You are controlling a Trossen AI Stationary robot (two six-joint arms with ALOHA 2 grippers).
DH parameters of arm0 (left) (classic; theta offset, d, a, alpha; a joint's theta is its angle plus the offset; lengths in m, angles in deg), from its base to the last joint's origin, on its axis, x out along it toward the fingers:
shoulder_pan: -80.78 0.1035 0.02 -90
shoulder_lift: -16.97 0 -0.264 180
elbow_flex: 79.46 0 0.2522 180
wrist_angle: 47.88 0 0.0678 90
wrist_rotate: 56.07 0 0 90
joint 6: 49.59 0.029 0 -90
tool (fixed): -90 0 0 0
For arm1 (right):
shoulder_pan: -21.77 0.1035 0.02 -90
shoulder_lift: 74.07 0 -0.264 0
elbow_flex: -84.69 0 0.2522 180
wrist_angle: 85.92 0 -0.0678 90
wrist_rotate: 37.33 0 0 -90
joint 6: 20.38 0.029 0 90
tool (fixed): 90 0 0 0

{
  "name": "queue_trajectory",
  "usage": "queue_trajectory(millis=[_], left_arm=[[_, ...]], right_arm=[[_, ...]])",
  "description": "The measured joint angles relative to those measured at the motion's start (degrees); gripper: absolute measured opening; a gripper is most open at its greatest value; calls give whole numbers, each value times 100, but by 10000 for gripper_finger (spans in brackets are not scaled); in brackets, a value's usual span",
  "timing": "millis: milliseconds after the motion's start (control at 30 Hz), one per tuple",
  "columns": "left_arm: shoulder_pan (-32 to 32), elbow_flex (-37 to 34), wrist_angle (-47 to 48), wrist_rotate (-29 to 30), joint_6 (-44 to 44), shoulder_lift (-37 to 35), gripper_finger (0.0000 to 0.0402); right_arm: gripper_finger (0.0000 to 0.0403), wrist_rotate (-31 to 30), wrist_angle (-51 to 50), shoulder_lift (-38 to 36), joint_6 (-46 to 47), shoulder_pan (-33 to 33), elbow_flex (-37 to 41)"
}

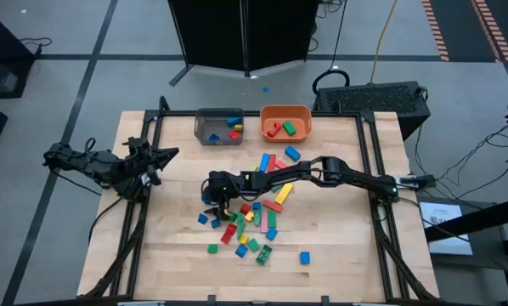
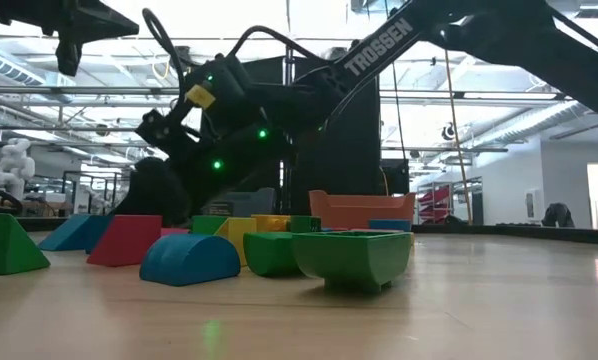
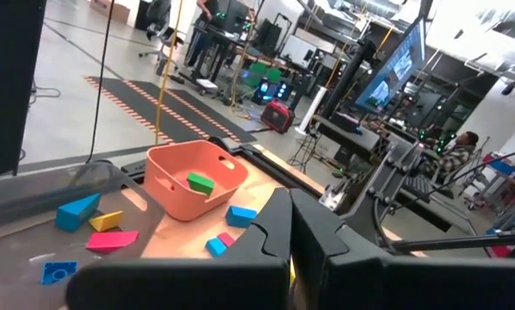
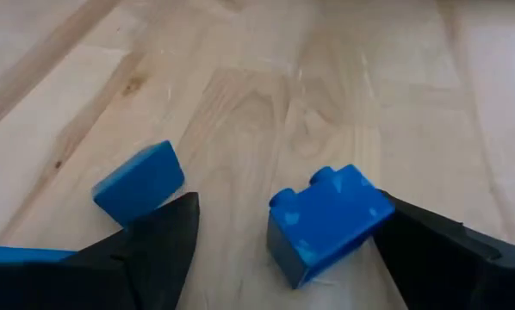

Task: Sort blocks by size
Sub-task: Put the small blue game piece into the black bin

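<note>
Blue is the target — a small studded blue block (image 4: 326, 222) sits on the wooden table (image 1: 347, 255) right between the right gripper's (image 4: 283, 232) fingers, one fingertip just touching its side, the other still apart from it with bare wood showing. The jaws stand wide, beginning to come in, nothing gripped yet. A second, smooth blue block (image 4: 139, 182) lies just beside the other finger (image 4: 167, 232), outside the jaws. From above, the right arm reaches across to the left edge of the scattered blocks (image 1: 250, 223), low over the table, well apart from the grey bin (image 1: 218, 126) and the orange bin (image 1: 285, 121) at the far side, each already holding a few pieces. The left gripper (image 1: 149, 167) waits off at the table's left edge, fingers pressed together and empty. This looks like the grasp step of one more pick: the next move calls for closing squarely on the studded block without nudging its neighbour, then lifting clear — and carrying it to whichever bin suits its small size.
</note>
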Motion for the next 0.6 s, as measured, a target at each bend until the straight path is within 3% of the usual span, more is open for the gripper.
queue_trajectory(millis=[133,367,600], left_arm=[[0,0,-3,0,-3,0,0],[-1,0,-6,2,-3,0,0],[0,0,-10,2,-3,0,0]], right_arm=[[269,-23,-49,0,211,-2,0],[136,-79,-165,-7,759,-44,-4],[132,-47,-601,9,1357,-111,-378]])
